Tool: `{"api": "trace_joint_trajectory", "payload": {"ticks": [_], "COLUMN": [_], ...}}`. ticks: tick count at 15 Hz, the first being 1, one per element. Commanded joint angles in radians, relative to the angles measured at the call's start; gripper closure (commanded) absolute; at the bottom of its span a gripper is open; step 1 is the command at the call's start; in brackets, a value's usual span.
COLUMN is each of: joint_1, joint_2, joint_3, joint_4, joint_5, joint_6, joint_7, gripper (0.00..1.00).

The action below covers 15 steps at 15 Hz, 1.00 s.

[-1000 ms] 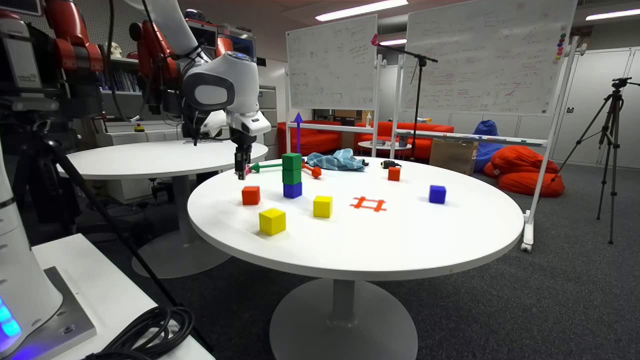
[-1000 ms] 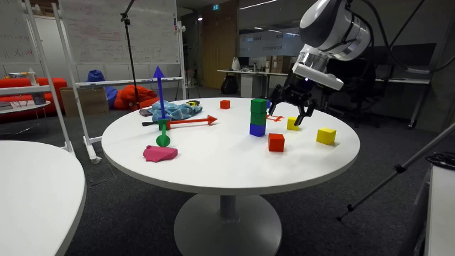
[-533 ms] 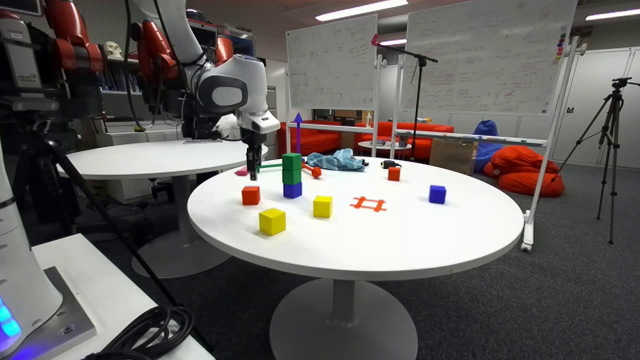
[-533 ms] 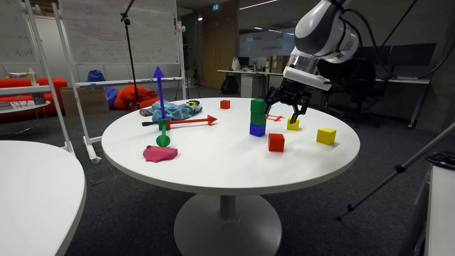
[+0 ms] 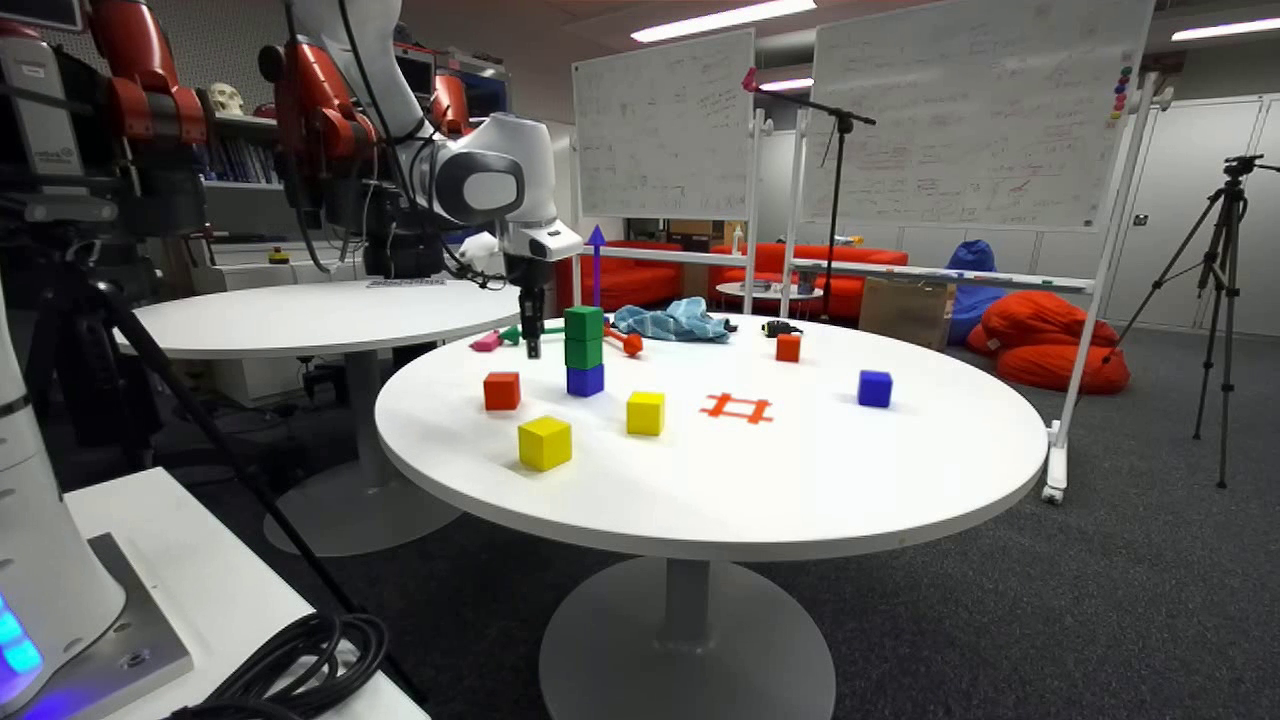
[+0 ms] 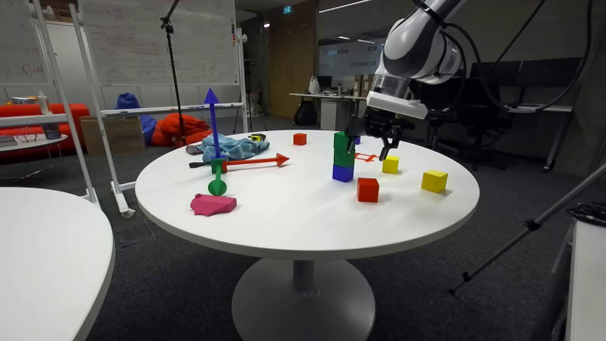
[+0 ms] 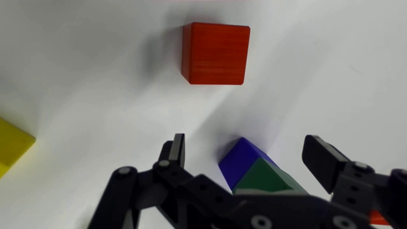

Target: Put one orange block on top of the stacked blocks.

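Your gripper hangs near the stacked blocks, holding nothing, its wide spread presumably meant to straddle the nearer, free-standing orange block.

ceiling lights lit | tabletop bright | wrist view: soft shadows

Out on the round white bench I see the stacked blocks, two orange blocks, two yellow cubes, a lone blue cube, red-orange frame, blue cloth, pink piece and three-arrow axis model.
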Motion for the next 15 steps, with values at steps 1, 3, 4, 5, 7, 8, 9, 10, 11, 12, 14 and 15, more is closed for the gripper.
{"api": "trace_joint_trajectory", "payload": {"ticks": [1, 3, 4, 5, 7, 8, 9, 10, 11, 12, 14, 15], "joint_1": [0.018, 0.017, 0.011, 0.01, 0.008, 0.009, 0.01, 0.011, 0.009, 0.01, 0.005, 0.002], "joint_2": [0.02, 0.024, 0.026, 0.028, 0.025, 0.021, 0.018, 0.019, 0.019, 0.023, 0.023, 0.023], "joint_3": [-0.022, -0.017, -0.009, -0.008, -0.001, 0.001, 0.004, 0.005, 0.01, 0.012, 0.02, 0.023], "joint_4": [0.05, 0.065, 0.075, 0.083, 0.088, 0.087, 0.084, 0.086, 0.087, 0.089, 0.089, 0.087], "joint_5": [-0.051, -0.071, -0.073, -0.078, -0.074, -0.074, -0.072, -0.072, -0.067, -0.065, -0.052, -0.046], "joint_6": [-0.056, -0.089, -0.115, -0.134, -0.163, -0.171, -0.173, -0.179, -0.188, -0.197, -0.225, -0.235], "joint_7": [0.047, 0.031, 0.009, 0.006, 0.001, -0.001, -0.009, -0.013, -0.022, -0.025, -0.035, -0.04], "gripper": [0.0, 0.0, 0.0, 0.0, 0.0, 0.0, 0.0, 0.0, 0.0, 0.0, 0.0, 0.0]}}
